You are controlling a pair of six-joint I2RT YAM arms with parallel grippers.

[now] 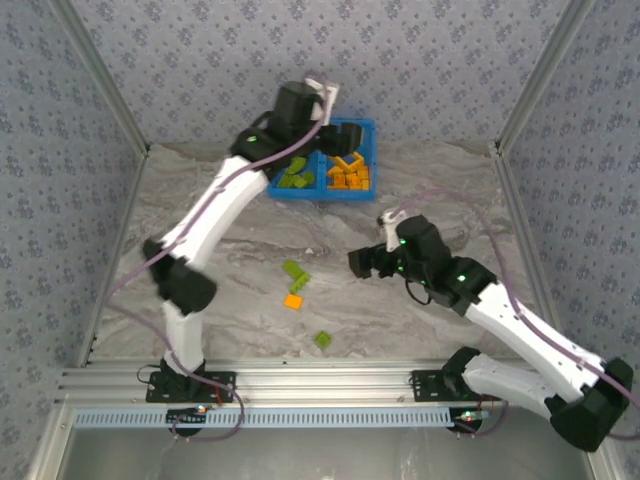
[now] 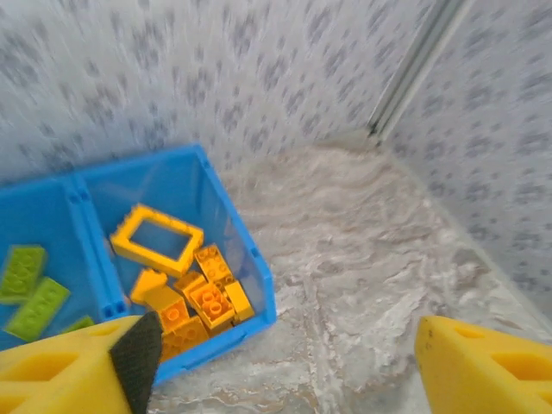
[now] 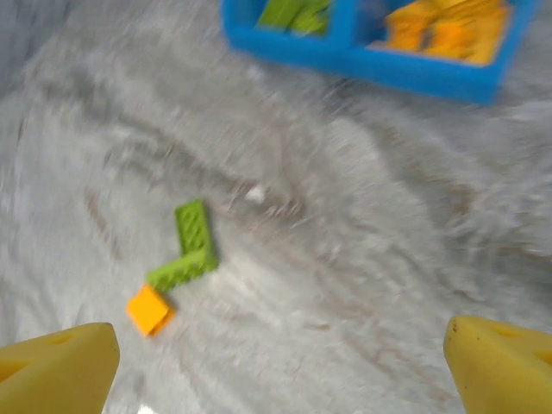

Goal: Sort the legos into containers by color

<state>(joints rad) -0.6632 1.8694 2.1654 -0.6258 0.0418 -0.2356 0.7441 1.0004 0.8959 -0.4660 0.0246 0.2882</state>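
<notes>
Sorting well advanced, I judge: my left gripper hangs open and empty over the blue bin, with orange legos in its right compartment and green legos in its left, while my right gripper, fingers spread wide with nothing between them, must next descend on the loose green bricks or orange brick on the table.

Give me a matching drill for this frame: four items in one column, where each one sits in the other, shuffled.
Items
1. hollow orange frame
2. small orange brick
3. lone green brick
4. left pincer

Places
A. alone, at the near side of the table
B. up by the blue bin, open
C. in the bin's orange compartment
D. on the table beside two green bricks

Pairs: 1-C, 2-D, 3-A, 4-B
</notes>
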